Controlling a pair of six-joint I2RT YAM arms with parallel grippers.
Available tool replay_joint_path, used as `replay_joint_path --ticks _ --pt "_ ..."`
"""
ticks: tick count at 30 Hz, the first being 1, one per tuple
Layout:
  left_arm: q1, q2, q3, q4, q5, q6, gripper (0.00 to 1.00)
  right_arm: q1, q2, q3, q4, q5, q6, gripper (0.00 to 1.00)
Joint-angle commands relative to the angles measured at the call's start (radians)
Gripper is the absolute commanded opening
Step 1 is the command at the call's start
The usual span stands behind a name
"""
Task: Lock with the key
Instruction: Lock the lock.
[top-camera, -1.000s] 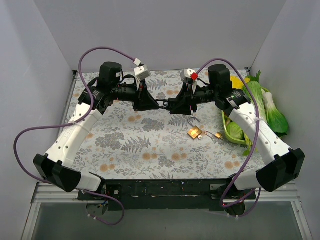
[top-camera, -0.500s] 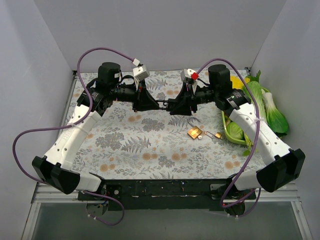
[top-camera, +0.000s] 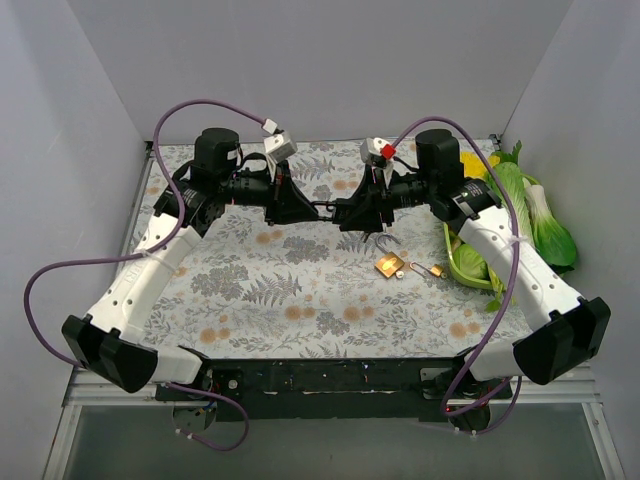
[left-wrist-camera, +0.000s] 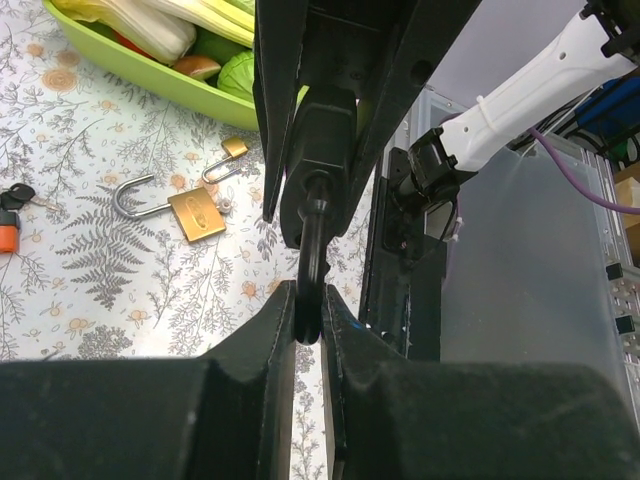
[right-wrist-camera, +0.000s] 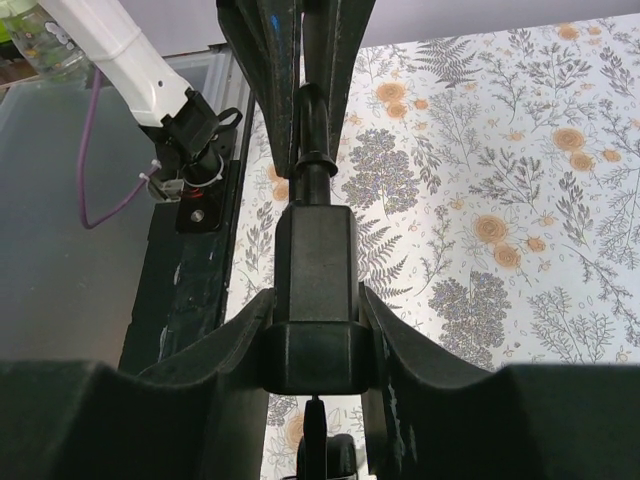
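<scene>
Both arms reach over the far half of the bench, and the grippers meet tip to tip about midway between its left and right edges.

Left gripper: clenched. Its fingers pinch the end of a thin black stem, held clear of the bench surface.

Right gripper: clenched. Its fingers grasp a black block from both sides. The stem enters one end face of the block and lies in line with it. The stem is probably the shackle of a black padlock; both parts are dark and the detail cannot be confirmed.

A brass padlock lies flat on the bench, right of centre and toward the near edge from the grippers, with its shackle swung open. A smaller brass padlock lies just beside it, between it and a green tray. The tray stands at the right edge and holds vegetables. More leafy vegetables lie against the right edge behind the tray.

A small orange-and-black item lies on the bench near the brass padlock.
</scene>
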Motion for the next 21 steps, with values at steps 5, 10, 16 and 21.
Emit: replay_joint_path --ticks 5,10,16,21 --pt "-0.135 0.019 -0.167 0.303 -0.022 -0.095 0.0 0.113 0.072 0.096 0.226 -0.077 0.07 0.01" --pt "-0.167 0.042 -0.249 0.48 -0.044 -0.147 0.0 0.156 0.094 0.073 0.293 -0.137 0.159 0.01" --pt "-0.201 0.042 -0.274 0.57 -0.068 -0.169 0.0 0.185 0.08 0.002 0.388 -0.198 0.273 0.01" --pt "-0.22 0.047 -0.289 0.585 -0.091 -0.179 0.0 0.188 0.089 0.001 0.381 -0.224 0.267 0.01"
